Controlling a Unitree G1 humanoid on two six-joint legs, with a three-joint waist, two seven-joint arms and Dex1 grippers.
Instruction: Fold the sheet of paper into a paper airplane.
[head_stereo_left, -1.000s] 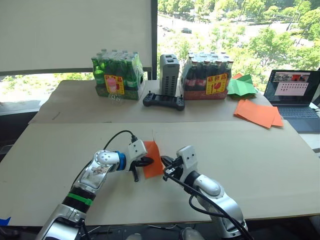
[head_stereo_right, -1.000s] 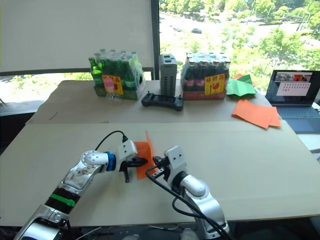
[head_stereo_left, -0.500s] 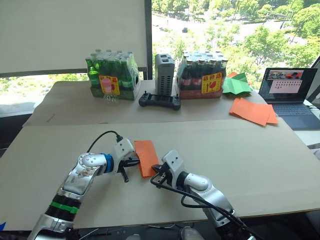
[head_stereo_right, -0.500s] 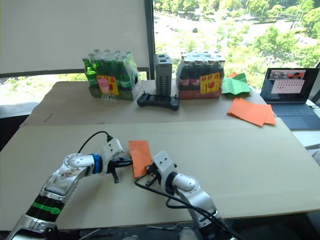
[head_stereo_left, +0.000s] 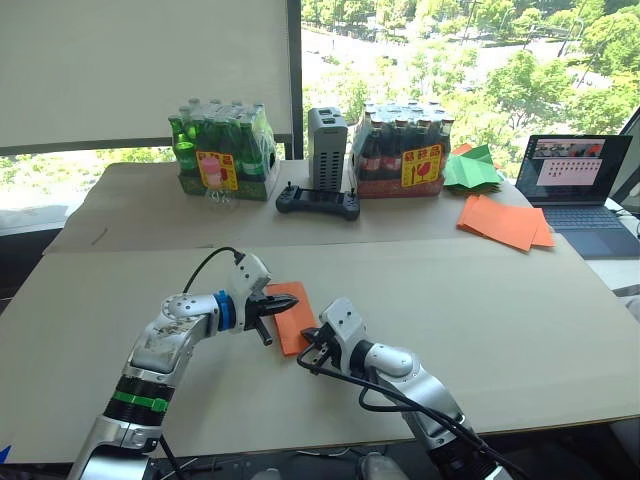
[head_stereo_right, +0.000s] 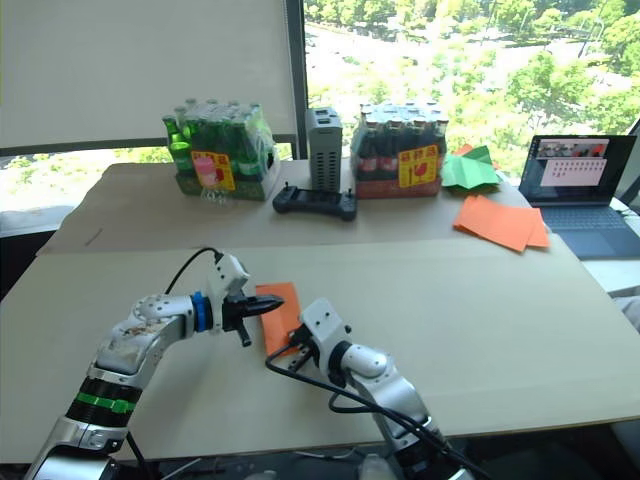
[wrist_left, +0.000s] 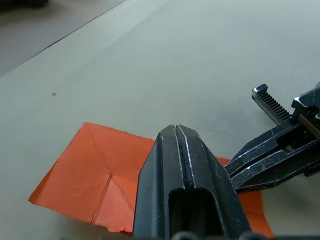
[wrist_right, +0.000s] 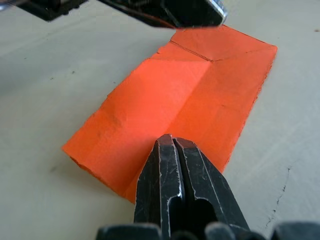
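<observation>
Lying flat, sheet of paper (head_stereo_left: 291, 315), edges seemingly free.

Folded orange sheet of paper (head_stereo_left: 291, 314), creased, flat on the tabletop well back from its front edge

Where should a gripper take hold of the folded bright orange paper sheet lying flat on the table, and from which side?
Probably at the folded orange paper sheet's long free edge, coming in low from the side. It lies flat on the table, so only an edge gives two fingers purchase. Both the left gripper and right gripper are shut, tips over it, and would need opening first.
</observation>
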